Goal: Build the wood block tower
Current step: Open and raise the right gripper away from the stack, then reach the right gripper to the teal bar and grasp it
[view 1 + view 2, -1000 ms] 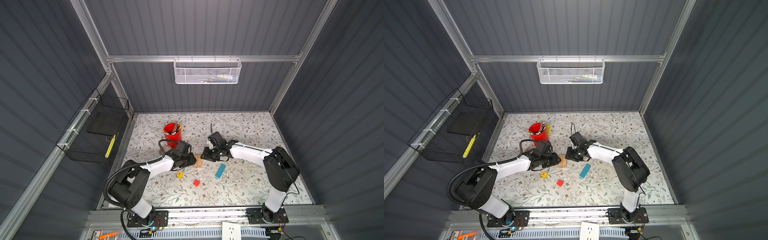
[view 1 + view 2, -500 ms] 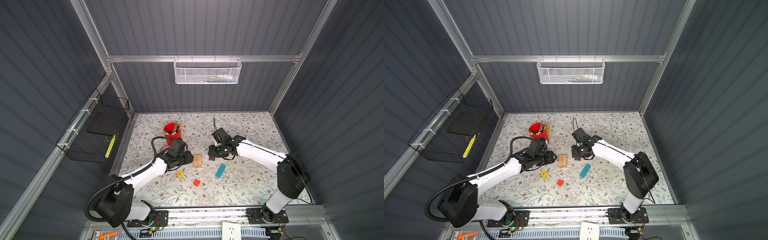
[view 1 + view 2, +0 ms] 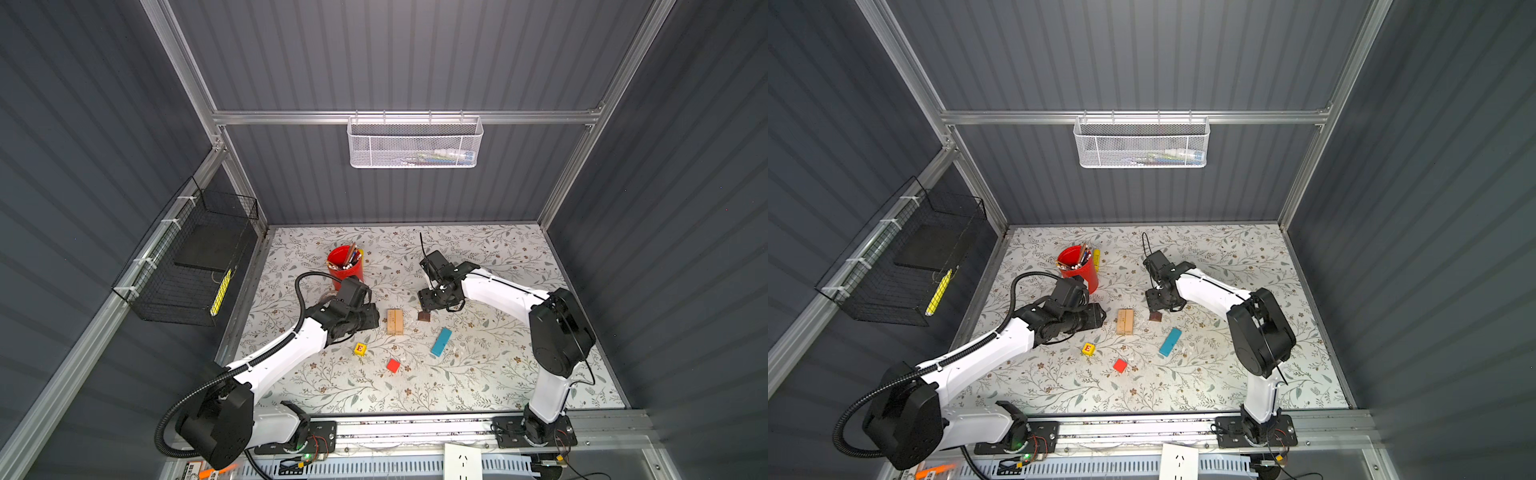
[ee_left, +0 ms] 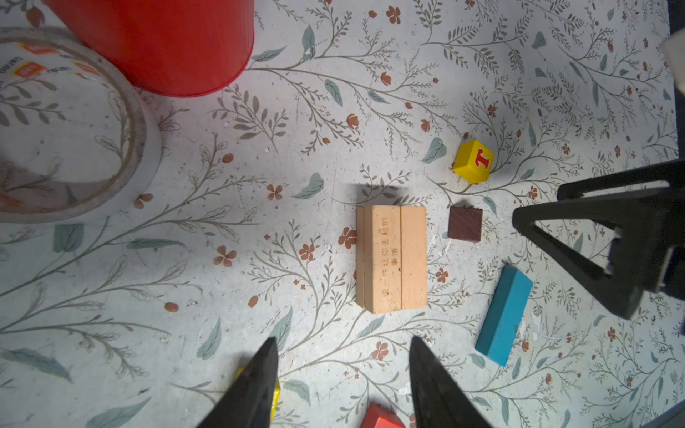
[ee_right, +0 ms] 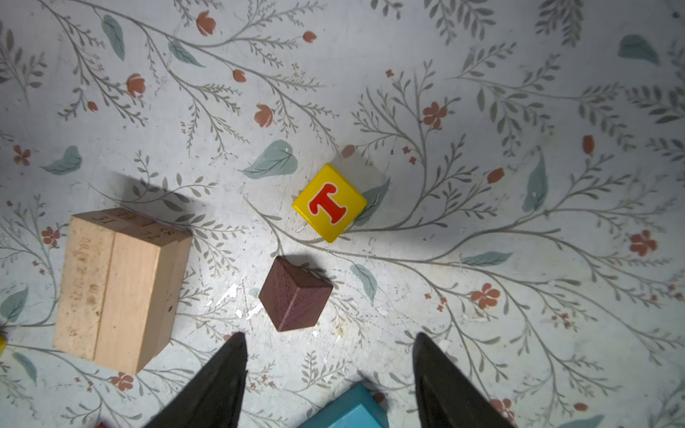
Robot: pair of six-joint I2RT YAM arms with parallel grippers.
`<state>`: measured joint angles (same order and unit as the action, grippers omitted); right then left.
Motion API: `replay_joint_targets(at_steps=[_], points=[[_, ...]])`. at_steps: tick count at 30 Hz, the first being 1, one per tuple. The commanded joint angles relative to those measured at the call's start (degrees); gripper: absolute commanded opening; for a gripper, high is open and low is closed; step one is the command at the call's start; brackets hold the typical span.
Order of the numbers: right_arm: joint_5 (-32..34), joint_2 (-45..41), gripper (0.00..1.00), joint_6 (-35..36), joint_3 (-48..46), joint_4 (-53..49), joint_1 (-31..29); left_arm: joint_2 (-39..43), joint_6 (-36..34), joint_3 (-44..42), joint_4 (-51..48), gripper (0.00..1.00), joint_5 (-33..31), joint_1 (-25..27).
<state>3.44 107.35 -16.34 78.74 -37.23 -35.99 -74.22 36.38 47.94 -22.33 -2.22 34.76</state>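
Note:
The tan planks (image 3: 395, 321) (image 4: 391, 259) (image 5: 118, 289) lie pressed together in one block at mid-table, nothing on top. Beside them sits the brown roof piece (image 3: 423, 317) (image 5: 294, 294), then the blue plank (image 3: 441, 342) (image 4: 504, 315). A yellow E cube (image 3: 360, 349) and the red cube (image 3: 393, 365) lie nearer the front. A yellow T cube (image 5: 330, 203) (image 4: 473, 161) sits past the roof piece. My left gripper (image 3: 375, 318) (image 4: 343, 339) hangs open and empty left of the planks. My right gripper (image 3: 428, 305) (image 5: 328, 335) hangs open and empty above the roof piece.
A red cup of pencils (image 3: 345, 266) (image 4: 159, 44) stands behind the left gripper, with a tape roll (image 4: 74, 129) next to it. A white mesh basket (image 3: 415, 143) hangs on the back wall and a black wire basket (image 3: 195, 266) on the left wall.
Both grippers have opened and drawn back from the tan planks, the left one leftward, the right one rightward and back. The plank block now stands free.

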Motion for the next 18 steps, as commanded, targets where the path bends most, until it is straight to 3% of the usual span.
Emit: replay_joint_targets(at_steps=[1,11,18], points=[[0.75,1.15,0.7,2.45,2.36,-1.01,-0.05,1.88,-0.74,1.41,-2.04,0.58,-1.6,-0.31],[2.28,-1.31,0.71,-7.32,-3.73,-3.22,-0.3,3.06,-0.43,1.28,-3.29,0.6,-2.41,-0.31],[4.26,-4.2,0.73,-16.19,-9.86,-5.45,-3.73,3.74,-0.42,1.32,-4.11,0.6,-3.32,-0.31]])
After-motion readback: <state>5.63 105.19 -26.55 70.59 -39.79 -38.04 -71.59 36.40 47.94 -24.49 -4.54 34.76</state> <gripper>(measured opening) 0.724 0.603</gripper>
